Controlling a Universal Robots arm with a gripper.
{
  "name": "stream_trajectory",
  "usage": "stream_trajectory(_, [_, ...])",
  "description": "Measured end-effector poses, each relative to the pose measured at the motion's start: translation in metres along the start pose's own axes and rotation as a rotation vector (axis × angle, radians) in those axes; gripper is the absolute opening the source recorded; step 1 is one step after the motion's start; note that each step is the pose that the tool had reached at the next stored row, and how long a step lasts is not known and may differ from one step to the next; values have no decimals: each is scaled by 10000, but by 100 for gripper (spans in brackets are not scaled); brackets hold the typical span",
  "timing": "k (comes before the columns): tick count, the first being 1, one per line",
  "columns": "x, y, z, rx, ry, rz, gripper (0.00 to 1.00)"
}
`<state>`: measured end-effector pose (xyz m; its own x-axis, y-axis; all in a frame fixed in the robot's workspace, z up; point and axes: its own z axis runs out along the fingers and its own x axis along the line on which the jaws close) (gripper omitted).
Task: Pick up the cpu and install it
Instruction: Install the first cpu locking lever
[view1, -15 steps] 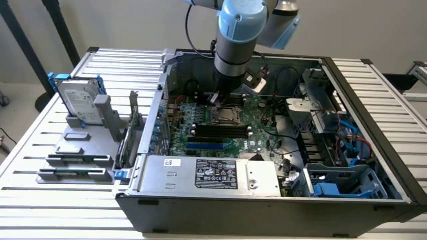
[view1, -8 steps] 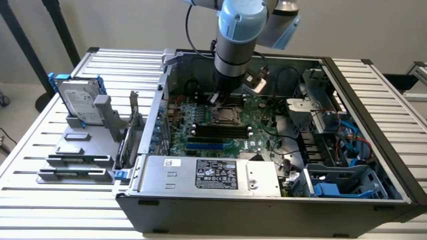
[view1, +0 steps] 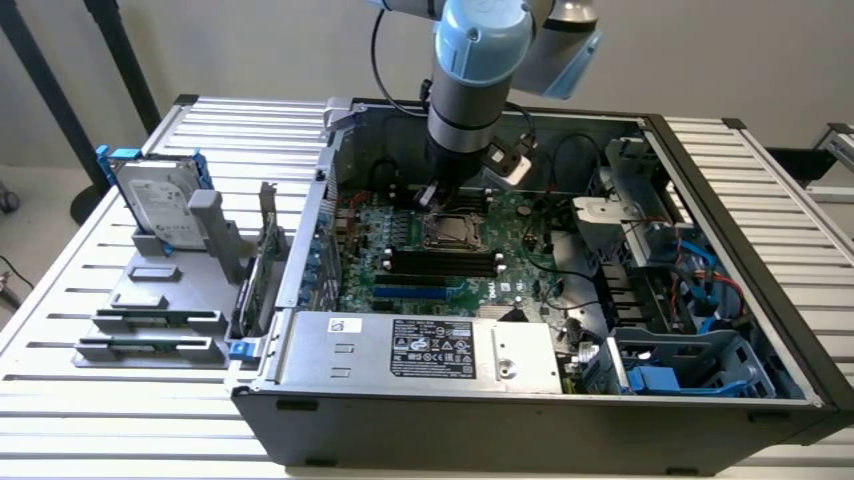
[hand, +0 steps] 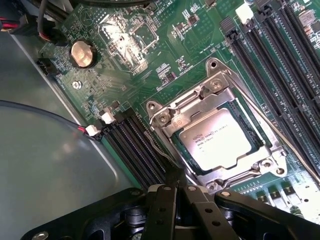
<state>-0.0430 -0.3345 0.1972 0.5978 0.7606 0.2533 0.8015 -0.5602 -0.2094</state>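
Note:
The cpu (hand: 221, 138), a small square chip with a silver-grey top, lies flat in the motherboard socket inside its metal frame (hand: 165, 119). In the exterior view the cpu (view1: 454, 229) sits in the middle of the green board inside the open computer case. My gripper (hand: 175, 176) hangs just beside the socket's corner, shut, with its black fingers (hand: 161, 200) pressed together and nothing visible between them. From the exterior view my gripper (view1: 435, 194) stands low over the board, right behind the socket.
Long black memory slots (hand: 135, 146) flank the socket on both sides. A coin battery (hand: 82, 53) sits further off. The power supply (view1: 414, 345) fills the case's front. A hard drive in a blue bracket (view1: 158, 205) stands outside on the exterior view's left.

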Motion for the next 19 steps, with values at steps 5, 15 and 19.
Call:
stream_trajectory(5, [2, -1, 4, 1, -2, 19, 11])
stream_trajectory(15, [9, 13, 12, 4, -10, 23, 11])
stream_trajectory(19, [16, 25, 16, 1, -16, 24, 11])
